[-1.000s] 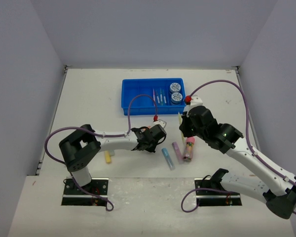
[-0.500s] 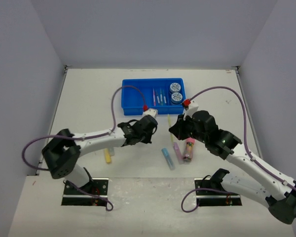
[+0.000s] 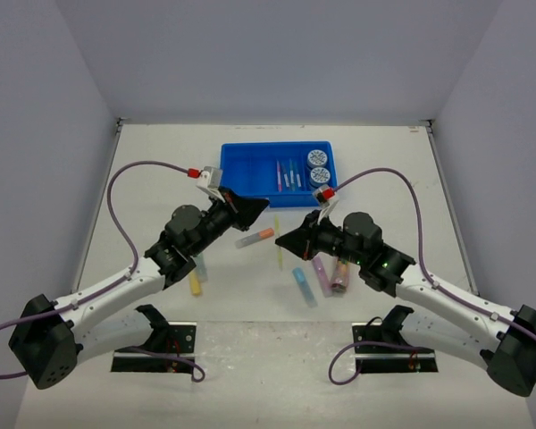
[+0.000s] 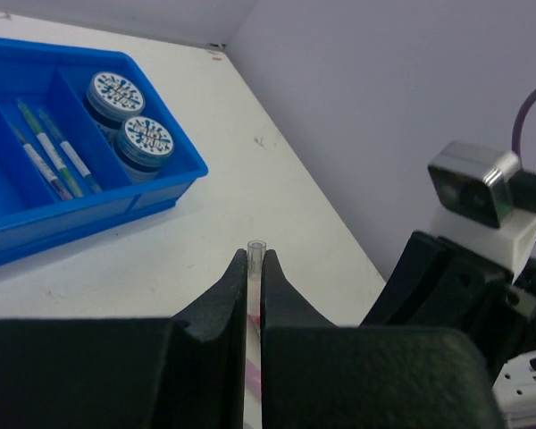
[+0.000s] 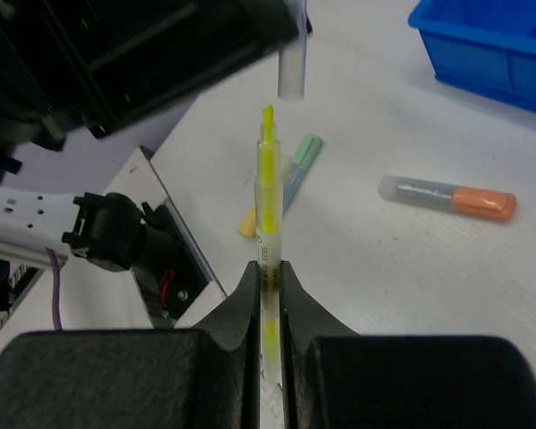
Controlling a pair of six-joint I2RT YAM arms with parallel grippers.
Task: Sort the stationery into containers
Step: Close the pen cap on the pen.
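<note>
My left gripper point(image 4: 255, 261) is shut on a small clear pen cap, held in the air in front of the blue tray point(image 4: 36, 223). My right gripper point(image 5: 269, 268) is shut on a thin yellow pen point(image 5: 266, 192) whose bare tip points at the clear cap's end point(image 5: 292, 67), a small gap between them. From above, the left gripper point(image 3: 250, 207) and right gripper point(image 3: 284, 239) face each other over the table. The tray point(image 3: 241, 170) holds two patterned discs point(image 3: 319, 164) and several pens point(image 3: 288, 174).
On the table lie an orange marker point(image 3: 255, 238), a purple marker point(image 3: 322, 275), a blue marker point(image 3: 304, 286), a pink patterned tube point(image 3: 341, 275) and a yellow marker point(image 3: 195, 284). A green marker point(image 5: 304, 152) lies by the yellow one. Purple cables arc over both arms.
The left gripper has shut and risen from the table toward the tray's front. The right gripper swung left with the yellow pen to face it. The orange marker now lies uncovered.
</note>
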